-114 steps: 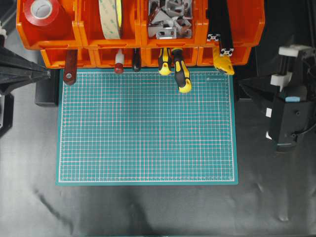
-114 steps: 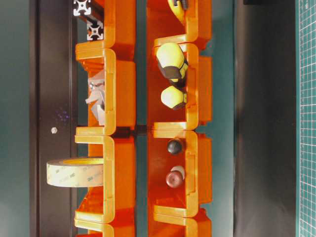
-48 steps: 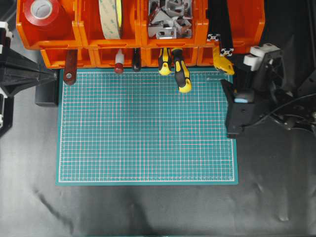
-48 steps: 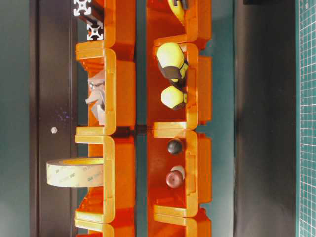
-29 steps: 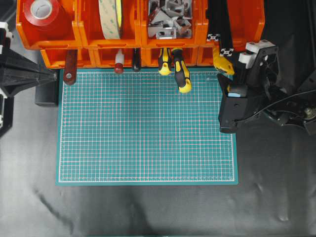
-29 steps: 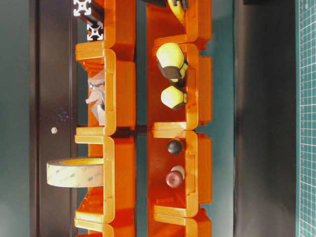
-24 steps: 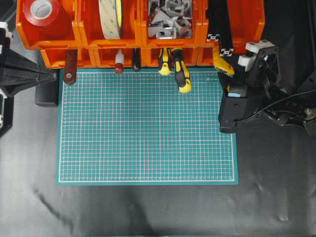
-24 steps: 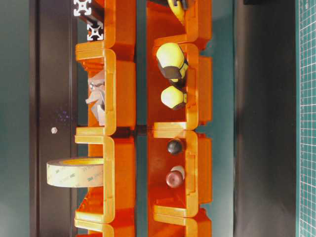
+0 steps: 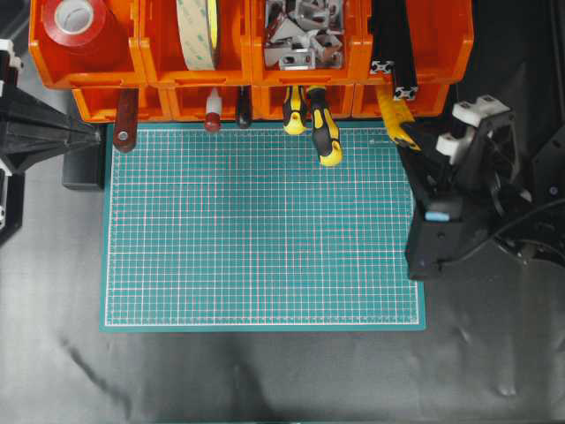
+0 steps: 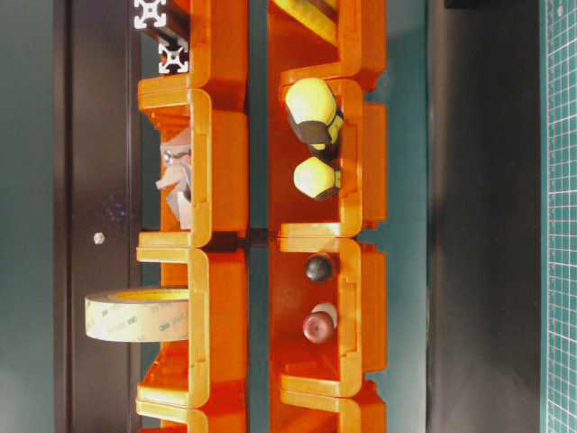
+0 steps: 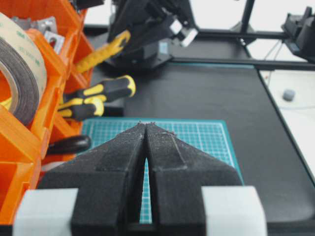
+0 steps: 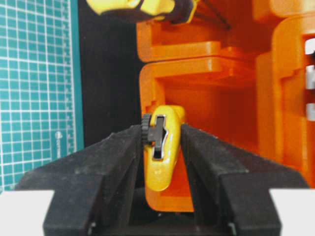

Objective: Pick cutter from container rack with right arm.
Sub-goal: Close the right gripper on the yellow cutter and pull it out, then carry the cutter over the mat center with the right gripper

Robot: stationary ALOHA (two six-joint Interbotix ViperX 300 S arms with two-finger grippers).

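Right now my right gripper point(image 12: 162, 142) has its two black fingers point(image 12: 118, 157) pressed against either side of the cutter point(image 12: 161, 147), holding its yellow butt end with the black slider facing my wrist camera. In that view the cutter sits in the centre of the frame, in front of the open mouth of an orange compartment of the container rack point(image 12: 231, 98), and a strip of the green cutting mat point(image 12: 37, 73) fills the upper left.

From overhead, the cutter point(image 9: 395, 115) shows as a slim yellow bar slanting down and to the right out of the lower right compartment of the rack point(image 9: 424, 35), its outer end meeting my right arm point(image 9: 463, 203) at the right edge of the mat point(image 9: 256, 230). I cannot tell from there whether its tip has left the bin.

My left gripper point(image 11: 146, 129) fills the lower middle of its own wrist view with its jaws pressed together, nothing between them. Beyond it, in the upper left of that frame, the cutter point(image 11: 103, 51) sticks out of the rack towards my right arm, above two yellow-and-black screwdrivers point(image 11: 98, 93).
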